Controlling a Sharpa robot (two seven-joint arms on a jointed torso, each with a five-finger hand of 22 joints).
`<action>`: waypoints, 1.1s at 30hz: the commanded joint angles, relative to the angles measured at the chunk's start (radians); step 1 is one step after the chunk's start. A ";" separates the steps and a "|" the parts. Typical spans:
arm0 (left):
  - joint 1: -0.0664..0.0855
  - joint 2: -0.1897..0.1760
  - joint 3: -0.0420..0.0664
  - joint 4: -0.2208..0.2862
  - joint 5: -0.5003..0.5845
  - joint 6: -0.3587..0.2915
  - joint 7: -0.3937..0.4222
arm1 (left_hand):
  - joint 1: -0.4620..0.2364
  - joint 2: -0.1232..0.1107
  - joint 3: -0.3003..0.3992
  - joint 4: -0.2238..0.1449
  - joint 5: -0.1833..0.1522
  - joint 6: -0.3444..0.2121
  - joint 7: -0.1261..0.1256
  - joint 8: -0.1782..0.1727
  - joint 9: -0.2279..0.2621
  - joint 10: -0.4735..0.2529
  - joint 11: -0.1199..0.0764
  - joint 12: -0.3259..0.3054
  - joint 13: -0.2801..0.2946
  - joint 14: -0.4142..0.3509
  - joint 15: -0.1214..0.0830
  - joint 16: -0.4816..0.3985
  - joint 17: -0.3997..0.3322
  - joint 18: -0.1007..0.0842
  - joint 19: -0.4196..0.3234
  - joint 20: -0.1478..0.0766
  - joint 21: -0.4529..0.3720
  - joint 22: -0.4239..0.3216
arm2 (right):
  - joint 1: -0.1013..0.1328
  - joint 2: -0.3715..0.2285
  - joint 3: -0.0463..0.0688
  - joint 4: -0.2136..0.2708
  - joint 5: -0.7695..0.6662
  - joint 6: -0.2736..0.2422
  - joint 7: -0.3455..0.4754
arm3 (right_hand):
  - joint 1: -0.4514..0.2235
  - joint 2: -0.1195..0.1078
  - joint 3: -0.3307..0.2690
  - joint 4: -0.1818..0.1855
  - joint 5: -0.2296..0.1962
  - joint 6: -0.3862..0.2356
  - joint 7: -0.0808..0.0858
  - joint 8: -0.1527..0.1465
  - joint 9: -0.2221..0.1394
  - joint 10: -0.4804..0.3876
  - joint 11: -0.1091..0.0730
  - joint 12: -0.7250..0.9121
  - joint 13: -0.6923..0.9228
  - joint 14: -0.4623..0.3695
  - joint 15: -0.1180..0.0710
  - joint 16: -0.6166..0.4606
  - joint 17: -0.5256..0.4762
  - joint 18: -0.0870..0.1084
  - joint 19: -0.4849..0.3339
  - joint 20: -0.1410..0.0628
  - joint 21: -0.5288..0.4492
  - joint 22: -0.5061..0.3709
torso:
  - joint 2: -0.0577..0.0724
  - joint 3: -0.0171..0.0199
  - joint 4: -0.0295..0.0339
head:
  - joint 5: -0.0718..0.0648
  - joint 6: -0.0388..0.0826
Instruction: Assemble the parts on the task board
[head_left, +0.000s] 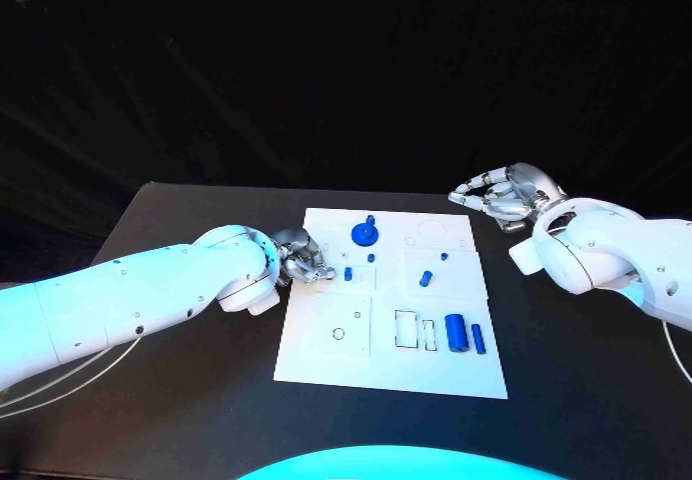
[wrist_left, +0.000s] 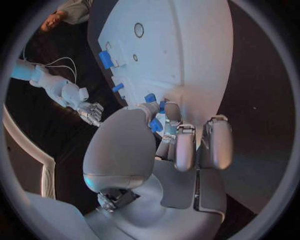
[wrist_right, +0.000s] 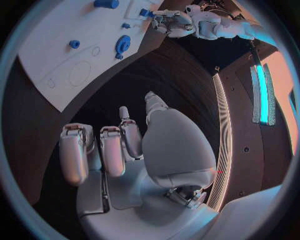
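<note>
White rectangular task board (head_left: 325, 350) flat at centre of black table (head_left: 188, 420). On board: blue gear-shaped round part (head_left: 366, 234) near far edge; small blue peg (head_left: 371, 258) just behind it toward robot; short blue tilted cylinder (head_left: 427, 279) mid-board; small blue stub (head_left: 444, 257) beyond it; larger blue upright cylinder (head_left: 456, 333) and slim blue bar (head_left: 477, 338) side by side near right edge, beside outlined rectangular slots (head_left: 415, 330).

Left hand (head_left: 303, 258) at left edge of board, fingers curled in over board surface; nothing held. Small blue piece (head_left: 348, 272) on board just beside that hand.

Right hand (head_left: 505, 197) above table off far right corner of board, apart from board, fingers curled inward, nothing held.
</note>
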 joint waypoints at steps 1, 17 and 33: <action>0.000 -0.006 0.005 0.011 0.063 0.004 0.020 | 0.005 -0.008 0.078 -0.068 -0.004 0.005 -0.003 0.009 0.009 0.007 0.001 0.007 0.001 0.088 -0.007 0.001 0.206 -0.008 0.002 -0.002 0.003 0.067 | -0.001 0.001 0.000 -0.001 -0.008 0.017 0.009 | 0.000 0.003 -0.003 -0.004 0.005 -0.008 0.001 0.006 -0.002 -0.002 -0.001 -0.003 0.064 0.065 -0.008 -0.004 0.096 0.017 0.043 -0.006 -0.005 0.184 | 0.000 0.0003 0.0006 | 0.000 0.001; 0.024 -0.036 0.035 0.028 0.127 0.089 0.000 | 0.002 -0.020 0.110 -0.080 -0.006 0.002 -0.002 0.014 0.010 0.007 0.002 0.006 -0.001 0.087 -0.006 0.001 0.205 -0.006 -0.004 -0.002 -0.001 0.062 | -0.004 0.003 0.000 -0.005 -0.008 0.020 0.007 | 0.000 0.003 -0.003 -0.004 0.008 -0.008 0.001 0.006 -0.002 -0.002 -0.001 -0.003 0.063 0.065 -0.008 -0.004 0.096 0.017 0.043 -0.006 -0.006 0.183 | 0.000 0.0004 -0.0001 | 0.005 0.004; 0.105 0.048 0.031 -0.121 0.161 0.352 -0.089 | -0.016 -0.015 0.161 -0.106 -0.010 -0.005 0.004 0.022 0.014 -0.006 0.007 -0.005 -0.024 0.085 -0.002 -0.003 0.200 -0.004 -0.011 0.000 -0.006 0.057 | -0.004 0.013 0.000 -0.011 -0.008 0.024 0.007 | 0.000 0.003 -0.003 -0.003 0.010 -0.008 0.001 0.007 -0.002 -0.001 -0.002 -0.003 0.063 0.065 -0.008 -0.005 0.095 0.018 0.042 -0.007 -0.008 0.182 | 0.000 0.0000 -0.0006 | 0.008 -0.001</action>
